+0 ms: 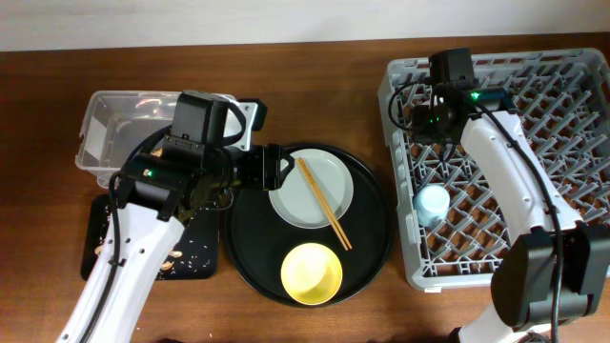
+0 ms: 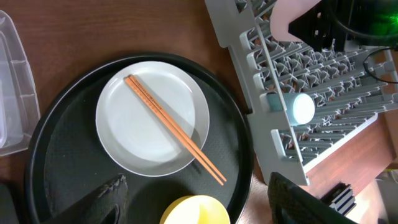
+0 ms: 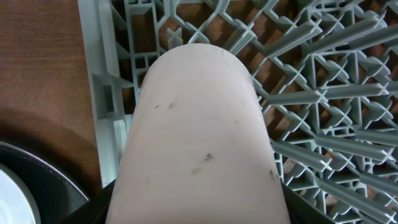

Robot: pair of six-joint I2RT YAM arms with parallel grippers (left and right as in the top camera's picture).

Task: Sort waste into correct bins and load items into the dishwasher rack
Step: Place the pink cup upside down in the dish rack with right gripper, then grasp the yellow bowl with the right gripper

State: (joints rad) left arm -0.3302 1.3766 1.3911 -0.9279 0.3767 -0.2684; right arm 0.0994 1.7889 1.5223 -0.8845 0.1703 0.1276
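My right gripper (image 1: 424, 119) is shut on the small pink cup (image 3: 199, 124), holding it over the back-left part of the grey dishwasher rack (image 1: 534, 143); the cup fills the right wrist view. The light-blue cup (image 1: 434, 205) lies in the rack. My left gripper (image 1: 272, 167) is open and empty above the left side of the round black tray. The pale plate (image 1: 303, 195) sits there with the wooden chopsticks (image 1: 324, 205) across it, and the yellow bowl (image 1: 312, 273) in front. Tan crumbs (image 1: 176, 262) lie in the small black tray (image 1: 105, 238). The tissue and wrapper are not visible.
The clear plastic tub (image 1: 110, 129) stands at the back left, behind the small black tray. The large round black tray (image 1: 372, 233) fills the middle, close to the rack's left wall. My left arm crosses over the small black tray.
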